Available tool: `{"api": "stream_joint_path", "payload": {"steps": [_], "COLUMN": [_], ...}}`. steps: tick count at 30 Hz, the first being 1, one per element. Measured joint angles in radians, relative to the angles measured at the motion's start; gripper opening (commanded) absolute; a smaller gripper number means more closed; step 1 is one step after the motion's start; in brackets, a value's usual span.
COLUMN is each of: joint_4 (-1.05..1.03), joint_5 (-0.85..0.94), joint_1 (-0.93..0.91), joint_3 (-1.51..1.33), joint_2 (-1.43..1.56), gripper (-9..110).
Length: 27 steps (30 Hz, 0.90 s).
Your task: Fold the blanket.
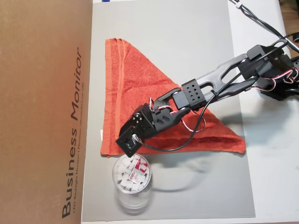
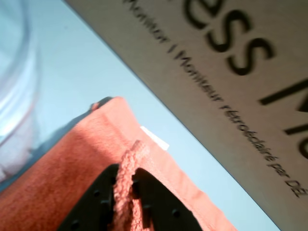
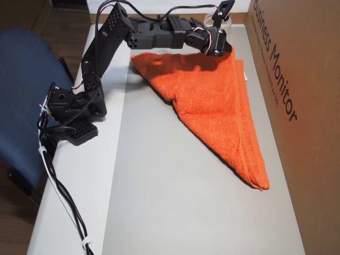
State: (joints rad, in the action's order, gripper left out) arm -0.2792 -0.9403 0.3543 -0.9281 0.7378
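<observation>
Blanket: the orange-red blanket lies on the grey mat folded into a triangle; in an overhead view its long straight edge runs from 12 to 6 o'clock along the left, and one point reaches out toward 4 o'clock

Blanket, other angle: in an overhead view the blanket stretches from the arm at 12 o'clock down to a narrow tip near 5 o'clock, layers stacked at the hem

Tag: a small white tag pokes out from the blanket's edge, on the side facing the cardboard box

Gripper: the gripper holds the blanket's corner up off the mat, black fingers closed narrow with a ridge of terry cloth pinched up between them, clear in the wrist view

Gripper from above: the gripper sits at the blanket's lower left corner, about 7 o'clock of the cloth; the jaws are hidden under the wrist here

Container: a clear plastic cup stands on the mat just below that corner, at 6 o'clock of the gripper, close to the blanket edge

Contents: small white blocks fill the cup, with a red and white packet among them; what the blocks are I cannot tell

Cup in wrist view: a blurred clear wall at 9 o'clock, contents not readable

Box: a brown cardboard box printed "Business Monitor" borders the mat

Chair: a blue chair stands beside the table, behind the arm's base
</observation>
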Motion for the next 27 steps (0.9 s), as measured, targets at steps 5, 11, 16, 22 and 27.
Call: {"api": "stream_joint_path", "payload": {"steps": [5,11,16,22,27], "joint_4": [0.0,0.0,0.0,0.028,0.078], "joint_5": [-0.006,-0.009,-0.017,-0.017,-0.017], "joint_1": [0.017,0.018,0.017,0.017,0.02], "joint_3": [0.058,0.133,0.181,0.192,0.192], "joint_2": [-0.064,-0.132,-0.176,-0.209,-0.233], "gripper": [0,0,0,0,0]}}
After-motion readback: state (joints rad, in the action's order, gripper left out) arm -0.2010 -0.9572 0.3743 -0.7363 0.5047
